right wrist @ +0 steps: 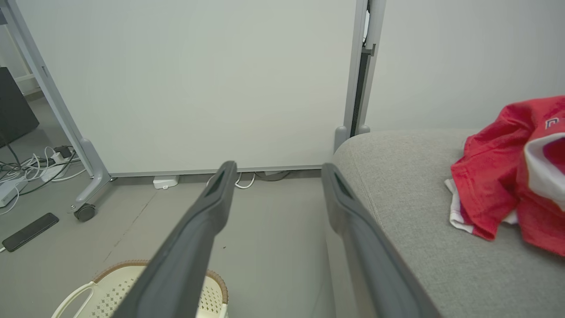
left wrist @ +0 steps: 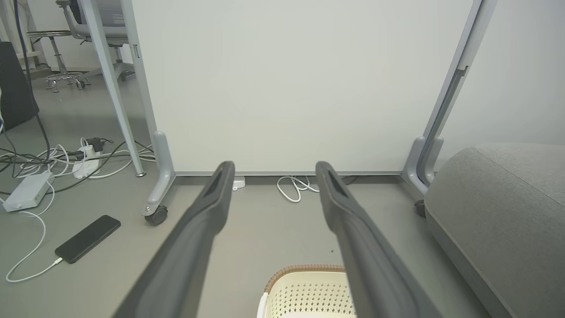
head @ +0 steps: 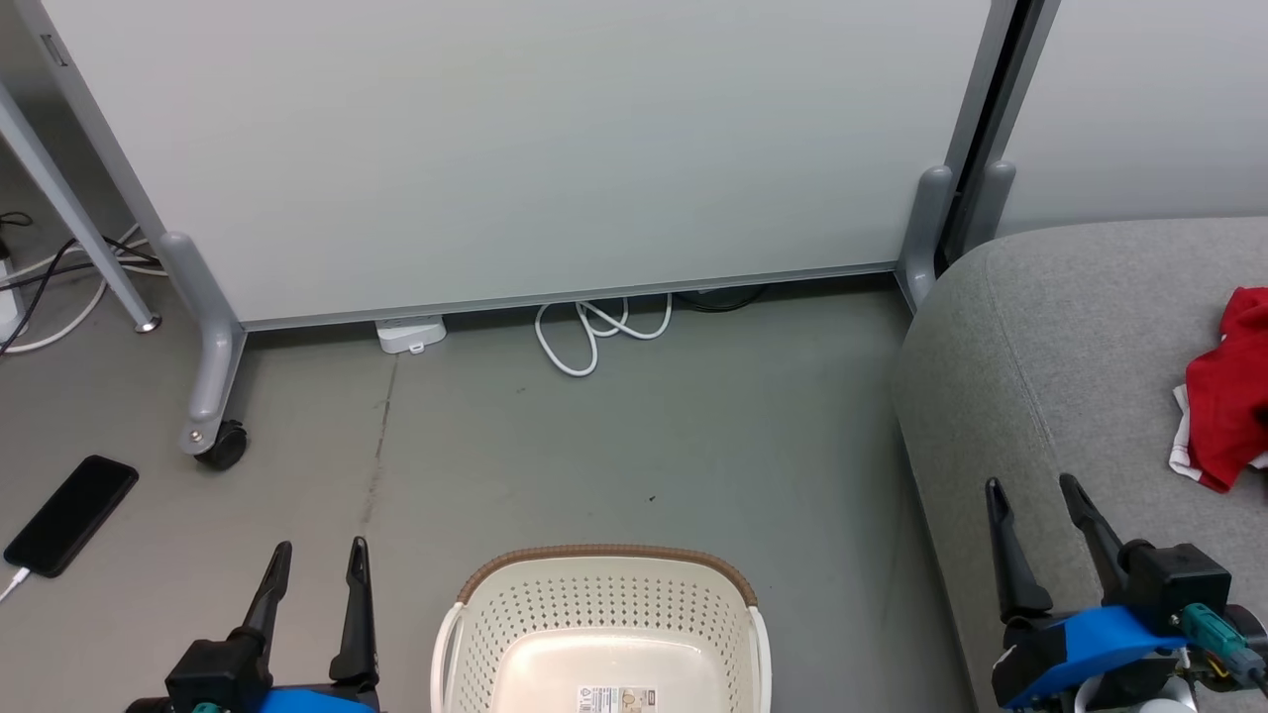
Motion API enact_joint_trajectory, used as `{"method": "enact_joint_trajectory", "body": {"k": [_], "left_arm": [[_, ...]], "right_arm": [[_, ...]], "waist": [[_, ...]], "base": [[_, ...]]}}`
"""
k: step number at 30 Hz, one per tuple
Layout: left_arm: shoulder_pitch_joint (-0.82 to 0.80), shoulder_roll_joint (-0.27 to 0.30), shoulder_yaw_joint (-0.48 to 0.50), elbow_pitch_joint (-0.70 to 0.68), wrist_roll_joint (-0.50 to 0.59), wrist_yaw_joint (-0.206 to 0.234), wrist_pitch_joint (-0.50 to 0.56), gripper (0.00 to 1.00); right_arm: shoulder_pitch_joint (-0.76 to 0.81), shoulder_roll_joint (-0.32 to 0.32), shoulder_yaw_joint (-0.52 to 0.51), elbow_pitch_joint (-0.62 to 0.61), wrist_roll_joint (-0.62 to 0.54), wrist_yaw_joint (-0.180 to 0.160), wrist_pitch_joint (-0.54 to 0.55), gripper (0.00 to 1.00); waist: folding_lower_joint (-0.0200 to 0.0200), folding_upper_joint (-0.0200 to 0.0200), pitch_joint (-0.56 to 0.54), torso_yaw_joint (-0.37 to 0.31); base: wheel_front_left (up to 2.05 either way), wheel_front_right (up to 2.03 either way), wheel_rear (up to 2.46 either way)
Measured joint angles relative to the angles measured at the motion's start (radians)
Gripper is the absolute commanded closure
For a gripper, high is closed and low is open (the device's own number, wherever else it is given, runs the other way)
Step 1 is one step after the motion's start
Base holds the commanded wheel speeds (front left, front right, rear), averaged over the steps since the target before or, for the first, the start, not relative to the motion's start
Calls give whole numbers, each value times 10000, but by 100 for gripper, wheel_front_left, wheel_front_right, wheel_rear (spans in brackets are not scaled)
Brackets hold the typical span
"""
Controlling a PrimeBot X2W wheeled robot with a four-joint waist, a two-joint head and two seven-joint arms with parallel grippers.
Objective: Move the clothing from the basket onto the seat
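A large pale matte partition panel [head: 515, 149] in a grey metal frame is standing across the back, its left foot resting on a small black castor [head: 223, 446]. A second pale panel [head: 1139, 109] is standing just beside it on the right. Smooth grey flooring [head: 644, 436] is reflecting soft, even light. A looped white cable [head: 594, 332] and a small white plastic box [head: 410, 334] are lying under the panel's lower edge. A flat black smartphone [head: 71, 513] is lying on the floor at the left, and a tangle of black and white cords [left wrist: 66, 157] is spreading behind it.

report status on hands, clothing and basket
Left hand open, empty, beside basket. Right hand open, empty, at seat edge. Red clothing lying on seat; visible basket floor bare. Nothing in the way seen.
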Motion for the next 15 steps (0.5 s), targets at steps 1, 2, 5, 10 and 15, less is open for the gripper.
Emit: {"method": "enact_joint_trajectory", "body": {"k": [1,2,5,10,15], "left_arm": [[-5,-4,-15,6,-31,0,0,0],[-10,-4,-35,13,-40,0,0,0],[-24,-6,-117,54,-54,0,0,0],[-95,2,-215,104,-127,0,0,0],[-10,-44,-251,305,-219,0,23,100]], "right_arm": [[0,0,8,0,25,-2,0,0],[0,0,8,0,44,-2,0,0],[9,0,23,6,67,-2,-2,0],[37,0,44,23,127,-2,-2,0],[80,21,94,222,138,-2,8,100]], "waist": [[0,0,5,-25],[0,0,10,-49],[0,0,27,-89],[0,0,30,-94],[1,0,29,-95]], "base": [[0,0,0],[0,0,0],[0,0,0],[0,0,0],[0,0,0]]}}
